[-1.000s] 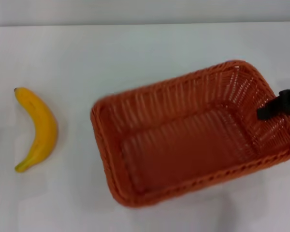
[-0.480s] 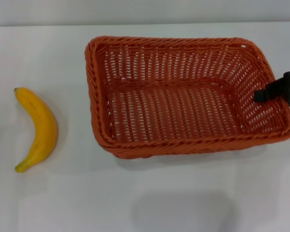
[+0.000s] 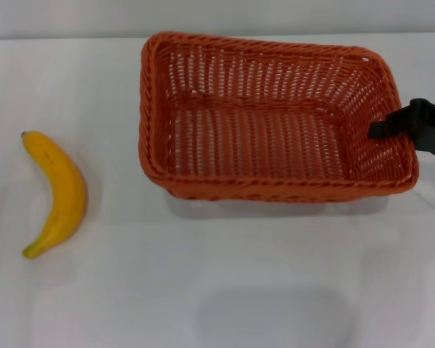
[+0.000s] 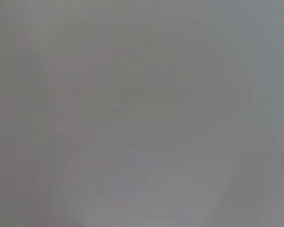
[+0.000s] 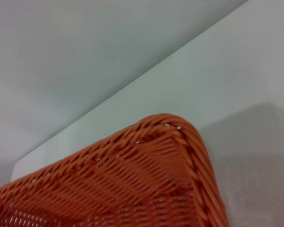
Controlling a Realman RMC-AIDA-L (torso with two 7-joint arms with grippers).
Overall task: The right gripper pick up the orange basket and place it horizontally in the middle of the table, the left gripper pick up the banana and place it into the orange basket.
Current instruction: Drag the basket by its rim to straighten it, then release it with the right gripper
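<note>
Overhead, from the head view: orange basket held long side across the table, near the middle and toward the far edge, gripped at its right-hand short wall, presumably for setting down horizontally; shadow beneath suggests slight lift or tilt, contact with the tabletop not certain. Right gripper pinching that wall, dark tip inside the rim, body outside. Banana lying well apart to the left, untouched, awaiting the left gripper, absent from this view. Left wrist view: featureless grey only; left gripper's state cannot be told. Right wrist view: braided corner of the orange basket close beneath the camera, white table beyond; own fingers not visible.
</note>
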